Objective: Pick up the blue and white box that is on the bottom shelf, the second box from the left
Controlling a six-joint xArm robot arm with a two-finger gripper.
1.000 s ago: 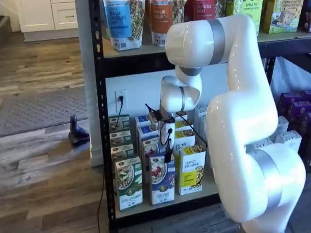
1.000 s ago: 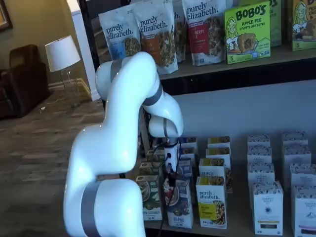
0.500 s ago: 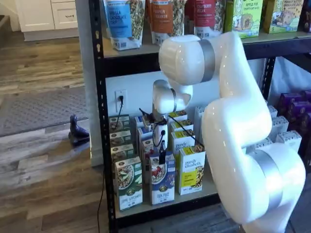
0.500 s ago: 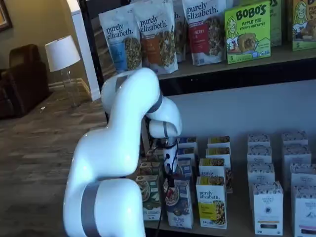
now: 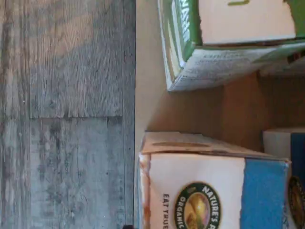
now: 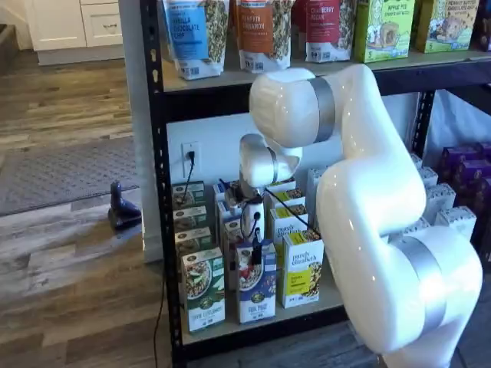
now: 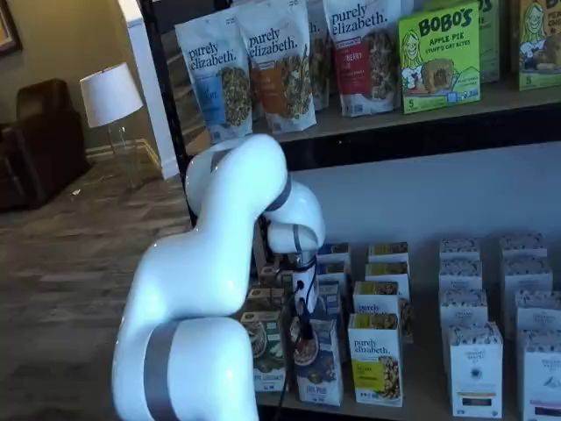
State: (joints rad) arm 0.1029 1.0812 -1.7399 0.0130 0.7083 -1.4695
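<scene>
The blue and white box [image 6: 255,290] stands at the front of the bottom shelf [image 6: 253,326], between a green-and-white box [image 6: 203,297] and a yellow box [image 6: 301,270]. It also shows in the other shelf view as the blue and white box [image 7: 317,361]. My gripper [image 6: 256,254] hangs straight down just above its top edge, open, and holds nothing. Its black fingers [image 7: 304,309] show side-on with a cable beside them. In the wrist view the box's top [image 5: 214,191] lies close below, with the green box [image 5: 228,43] beside it across a strip of beige shelf board [image 5: 190,109].
More rows of the same boxes stand behind the front ones. White boxes [image 7: 475,368] fill the shelf further right. Granola bags [image 7: 280,61] line the upper board. The black rack post [image 6: 157,192] stands at the left, and wooden floor [image 5: 66,114] lies in front of the shelf.
The arm has swung left and lowered. The gripper has come down from above the box row to just over the front blue and white box.
</scene>
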